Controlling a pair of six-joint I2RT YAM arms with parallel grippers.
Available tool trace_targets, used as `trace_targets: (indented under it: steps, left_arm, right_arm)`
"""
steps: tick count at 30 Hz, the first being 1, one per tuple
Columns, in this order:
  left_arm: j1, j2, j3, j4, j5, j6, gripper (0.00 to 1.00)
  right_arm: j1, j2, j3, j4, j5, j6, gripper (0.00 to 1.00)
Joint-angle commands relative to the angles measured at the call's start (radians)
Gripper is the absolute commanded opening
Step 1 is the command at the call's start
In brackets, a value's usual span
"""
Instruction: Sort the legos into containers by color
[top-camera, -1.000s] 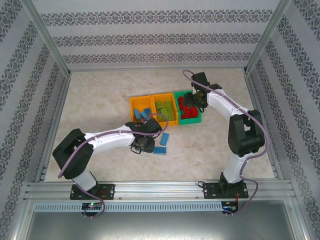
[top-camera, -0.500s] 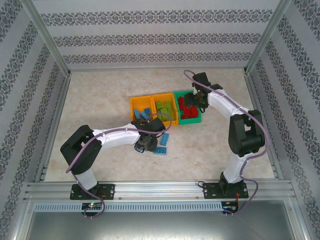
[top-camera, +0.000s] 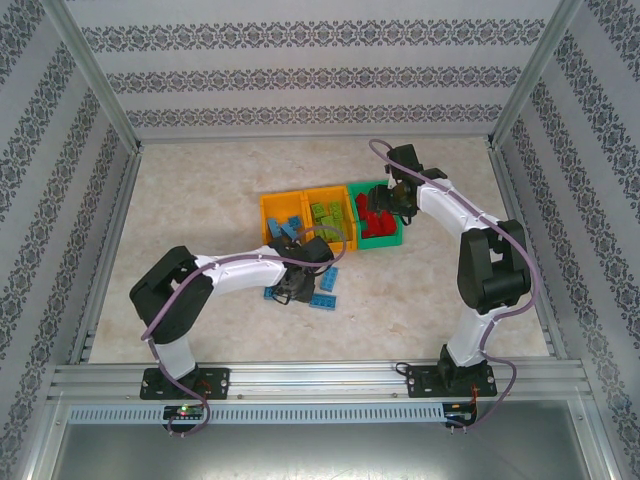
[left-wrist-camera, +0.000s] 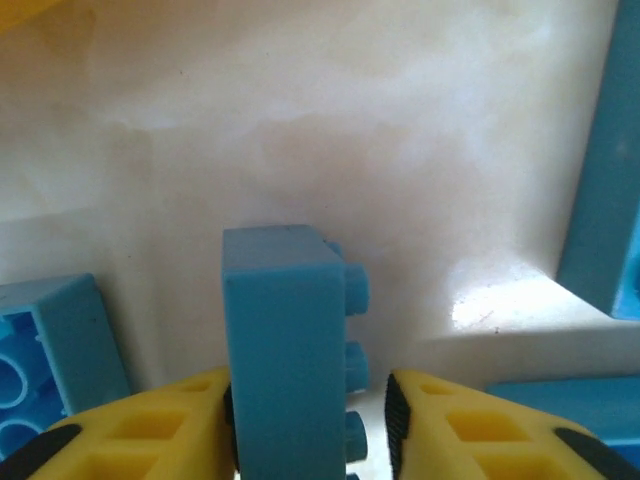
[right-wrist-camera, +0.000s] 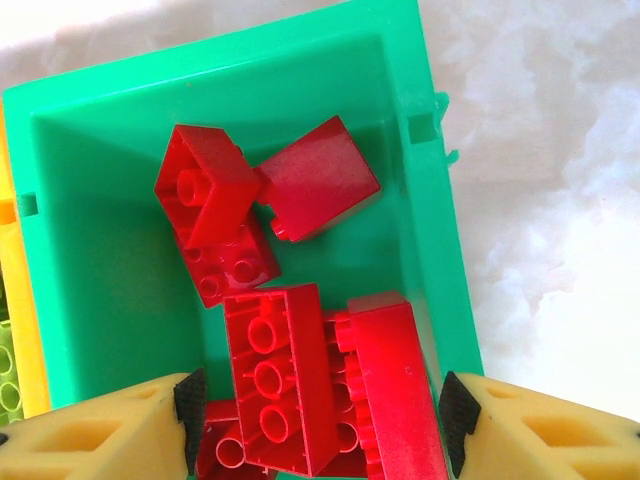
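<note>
— Well, left hand (left-wrist-camera: 310, 425)?
— Closing on upright blue lego (left-wrist-camera: 285, 340), with studs sideways, down at counter (left-wrist-camera: 300, 130), near other blue legos (left-wrist-camera: 55, 345).
— And right hand (right-wrist-camera: 318, 425)?
— Spread wide, holding nothing, hovering above green container (right-wrist-camera: 432, 200) with red legos (right-wrist-camera: 270, 385) inside, at right end of row beside two orange containers (top-camera: 265, 205).

Overhead: on a pale marbled tabletop (top-camera: 200, 220), 3 small rectangular plastic bins stand in a row. The left orange bin (top-camera: 264, 215) holds blue studded bricks (top-camera: 290, 228), the middle orange bin (top-camera: 325, 189) lime green bricks (top-camera: 325, 215), and the green bin (top-camera: 385, 241) red bricks (top-camera: 375, 222). The left gripper (top-camera: 290, 290) is low among loose blue bricks (top-camera: 323, 300) just in front of the bins. The right gripper (top-camera: 385, 205) hovers over the green bin.
</note>
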Motion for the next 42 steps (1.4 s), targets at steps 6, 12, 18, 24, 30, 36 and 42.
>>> trace_targets:
  steps: [6,12,18,24,30,36,42]
  left_arm:
    - [-0.011,0.014,0.005,-0.022,-0.022,-0.015,0.25]
    - [0.003,-0.071,0.041,-0.057,-0.060,-0.001,0.17]
    - [0.079,-0.171,0.142,-0.108,-0.071,0.061,0.17]
    - [0.222,-0.165,0.245,-0.118,-0.047,0.145,0.18]
    - [0.369,-0.022,0.385,-0.105,0.061,0.211,0.20]
    - [0.432,0.117,0.501,-0.085,0.157,0.230,0.28]
    - [0.458,0.205,0.585,-0.103,0.175,0.220,0.46]
  right_arm:
    - [-0.012,-0.040,-0.016,-0.007,0.002,0.009,0.68]
    - [-0.009,-0.078,-0.038,0.021,-0.012,0.023,0.67]
    - [0.015,-0.162,-0.084,0.058,-0.024,0.012,0.67]
    - [0.115,-0.287,-0.217,0.110,-0.048,-0.135,0.72]
    - [0.307,-0.420,-0.410,0.136,-0.062,-0.300,0.77]
    - [0.515,-0.510,-0.570,0.182,-0.077,-0.324,0.78]
    - [0.627,-0.429,-0.532,0.151,-0.109,-0.310,0.77]
